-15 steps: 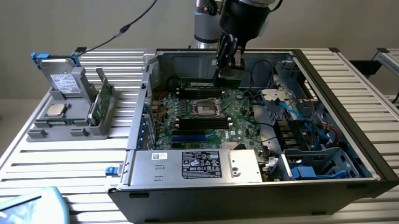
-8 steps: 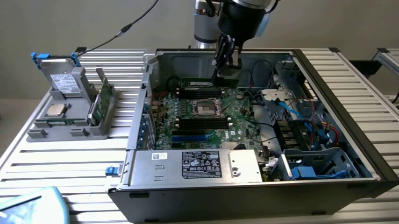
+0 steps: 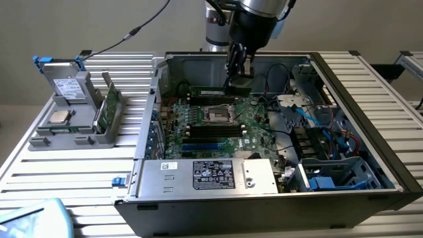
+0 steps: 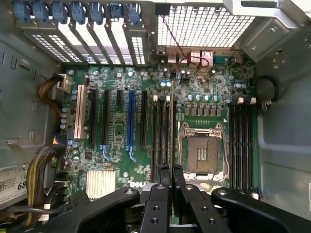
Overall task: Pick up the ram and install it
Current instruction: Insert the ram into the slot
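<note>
Exterior view, one tool pinched shut on one ram, above one motherboard, one case

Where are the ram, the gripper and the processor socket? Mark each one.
ram (image 3: 209, 91): exterior view, on its green board beside the fingers.
gripper (image 4: 170, 172): wrist view, midway between its fingertips.
processor socket (image 4: 201, 153): wrist view, on its centre.

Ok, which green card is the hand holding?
The long, thin ram, pinched in the hand inside the computer case, over the motherboard. The wider green board stands in the grey holder outside the case.
</note>
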`<state>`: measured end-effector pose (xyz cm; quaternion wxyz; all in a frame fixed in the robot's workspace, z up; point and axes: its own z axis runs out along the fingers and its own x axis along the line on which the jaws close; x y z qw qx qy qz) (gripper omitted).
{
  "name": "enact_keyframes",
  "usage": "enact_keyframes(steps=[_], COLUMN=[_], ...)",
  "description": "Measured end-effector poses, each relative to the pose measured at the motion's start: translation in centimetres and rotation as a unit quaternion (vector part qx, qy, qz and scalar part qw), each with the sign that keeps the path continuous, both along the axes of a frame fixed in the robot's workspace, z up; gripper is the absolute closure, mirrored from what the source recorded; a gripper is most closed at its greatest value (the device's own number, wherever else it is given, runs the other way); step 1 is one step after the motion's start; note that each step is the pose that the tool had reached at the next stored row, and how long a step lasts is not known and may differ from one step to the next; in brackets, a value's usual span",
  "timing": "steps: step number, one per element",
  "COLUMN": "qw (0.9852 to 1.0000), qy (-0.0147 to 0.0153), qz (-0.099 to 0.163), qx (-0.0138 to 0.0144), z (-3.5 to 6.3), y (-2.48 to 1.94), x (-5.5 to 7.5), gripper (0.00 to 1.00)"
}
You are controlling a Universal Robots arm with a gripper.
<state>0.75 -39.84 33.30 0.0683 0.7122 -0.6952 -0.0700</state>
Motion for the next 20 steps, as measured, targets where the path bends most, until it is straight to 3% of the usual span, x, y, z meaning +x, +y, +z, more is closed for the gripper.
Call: enact_keyframes(steps=[7, 10, 11, 12, 14, 20], qw=[0.9999, 0.9999, 0.9998, 0.9998, 0.9997, 0.9997], qy=[-0.0009, -0.006, -0.012, -0.0157, -0.0201, -0.0207], qz=[0.014, 0.014, 0.014, 0.014, 0.014, 0.014], qx=[-0.0004, -0.0014, -0.0028, -0.0038, -0.0058, -0.0068], z=[-0.63, -0.83, -0.96, -1.01, -1.15, -2.2], y=[-0.27, -0.27, -0.27, -0.27, -0.27, -0.31], x=[-0.2, -0.8, -1.1, -1.3, -1.4, -1.5], gripper=[0.87, 0.87, 0.87, 0.87, 0.87, 0.87])
